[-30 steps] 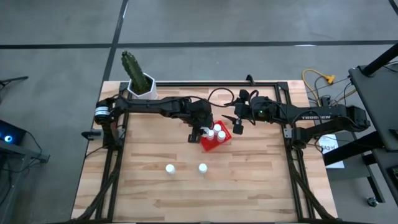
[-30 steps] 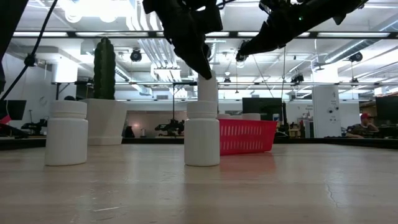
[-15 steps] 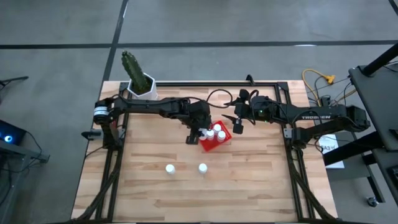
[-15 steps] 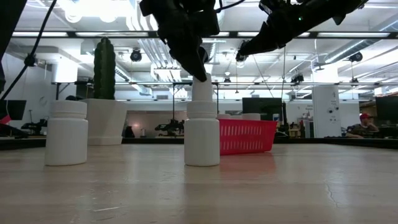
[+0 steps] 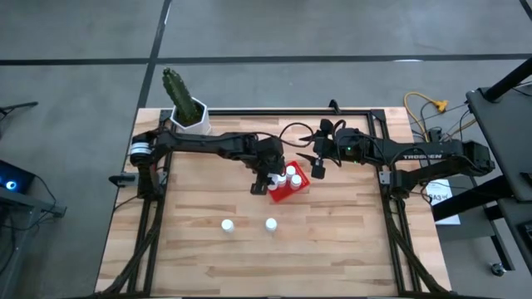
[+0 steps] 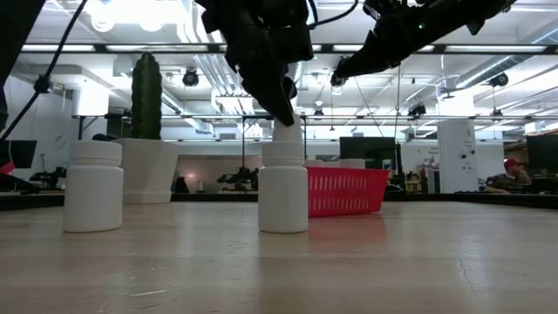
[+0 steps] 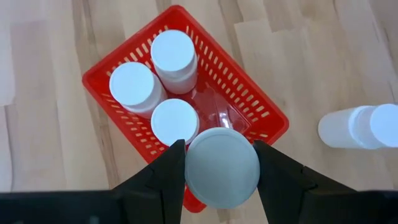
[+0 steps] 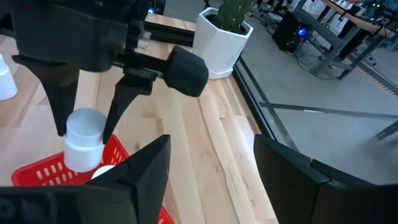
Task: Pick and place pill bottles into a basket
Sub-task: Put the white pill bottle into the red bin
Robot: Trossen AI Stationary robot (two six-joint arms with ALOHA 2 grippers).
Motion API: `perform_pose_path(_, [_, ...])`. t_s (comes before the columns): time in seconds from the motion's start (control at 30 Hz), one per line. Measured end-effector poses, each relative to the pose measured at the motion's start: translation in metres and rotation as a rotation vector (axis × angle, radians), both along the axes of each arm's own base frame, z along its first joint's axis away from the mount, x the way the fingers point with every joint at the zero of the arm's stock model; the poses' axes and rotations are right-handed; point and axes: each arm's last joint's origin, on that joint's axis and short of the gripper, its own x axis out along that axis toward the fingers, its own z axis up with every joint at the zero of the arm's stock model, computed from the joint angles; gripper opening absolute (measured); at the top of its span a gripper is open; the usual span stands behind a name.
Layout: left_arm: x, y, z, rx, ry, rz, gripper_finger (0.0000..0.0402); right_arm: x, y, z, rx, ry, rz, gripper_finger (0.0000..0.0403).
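**Lowering the fourth bottle into the basket**

In the left wrist view, the left gripper (image 7: 222, 163) has its jaws clamped on a pill bottle (image 7: 222, 167), which hangs over the near corner of the red basket (image 7: 267, 121). Three bottles already stand inside, and the free space is on the side just beside the held one. To do this step well, I think the bottle should move a little further over the free cell, stay upright, and go down straight, so that it does not knock the neighbour cap or catch the rim. The jaws should part only when the bottom is resting.

On the worktop (image 5: 332, 241), two more bottles (image 5: 227, 225) (image 5: 271, 223) stand well apart from the basket, nearer the front. The right gripper (image 5: 317, 166) waits just beside the basket with jaws apart and empty.

Farther off stands a cactus pot (image 5: 190, 113).

The basket floor under the held bottle is hidden, so the exact height is hard to judge. In the low view a near bottle (image 6: 283, 187) covers part of the basket.
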Motion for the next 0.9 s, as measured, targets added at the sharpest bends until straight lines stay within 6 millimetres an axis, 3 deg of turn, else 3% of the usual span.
perform_pose_path(0.47, [0.002, 0.002, -0.005, 0.009, 0.003, -0.008, 0.0143, 0.000, 0.000, -0.001, 0.011, 0.002, -0.004, 0.0219])
perform_pose_path(0.9, [-0.003, 0.005, -0.029, 0.051, 0.036, 0.015, 0.0143, 0.000, 0.000, -0.001, 0.016, 0.001, -0.007, 0.0219])
